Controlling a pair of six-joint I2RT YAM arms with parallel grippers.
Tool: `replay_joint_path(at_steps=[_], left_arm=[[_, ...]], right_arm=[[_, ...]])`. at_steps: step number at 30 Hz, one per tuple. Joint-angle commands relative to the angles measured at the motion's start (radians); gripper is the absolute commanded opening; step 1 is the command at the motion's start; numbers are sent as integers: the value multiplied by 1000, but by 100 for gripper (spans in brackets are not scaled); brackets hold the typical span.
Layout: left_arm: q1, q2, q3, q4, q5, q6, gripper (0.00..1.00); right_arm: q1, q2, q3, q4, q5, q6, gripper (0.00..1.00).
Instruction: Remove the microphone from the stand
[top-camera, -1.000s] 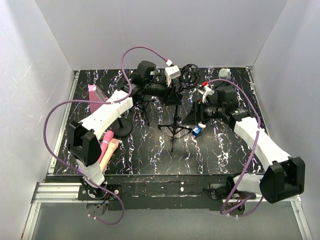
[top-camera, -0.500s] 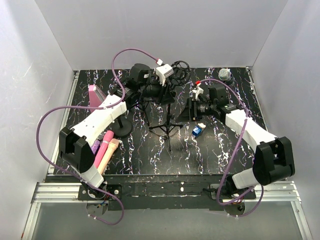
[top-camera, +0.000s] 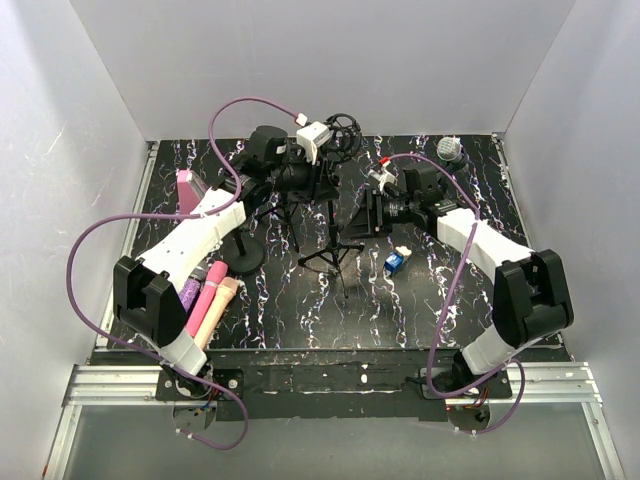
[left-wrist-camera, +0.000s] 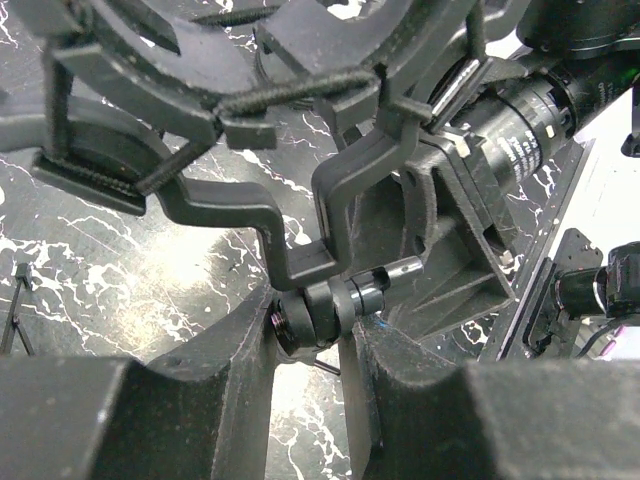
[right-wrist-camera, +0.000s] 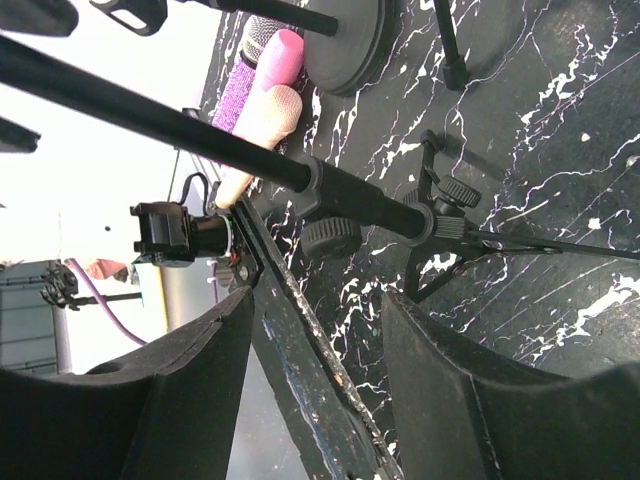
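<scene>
Clamping the swivel joint under the shock mount, the left gripper is clenched on that part of the stand, up in the centre of the overhead view and close to the back wall. Elastic cords cross the mount's cradle, but from the wrist view I cannot tell whether anything sits inside it. A silver-headed microphone lies in the upper right of the overhead frame, close to the corner where the back and right walls meet, well apart from both grippers. The right gripper is closing, its fingers partly open with nothing between them, and the stand's pole crosses just beyond their tips. Behind that gap runs the table's near edge. At lower left, two pink microphones lie side by side near the front edge, beside a round stand base, with a pink box near the left edge. A small blue object rests just right of the tripod legs. The marbled table lies bare toward the lower right.
</scene>
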Motion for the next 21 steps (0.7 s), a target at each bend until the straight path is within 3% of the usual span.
replay_joint_path(at_steps=[1,21], left_arm=[[12,-68,-14,24,16,-18,0],[38,-77,-29,16,31,-32,0]], right_arm=[[0,29,67,63,-30,33,61],[0,133,124,123,-82,64,46]])
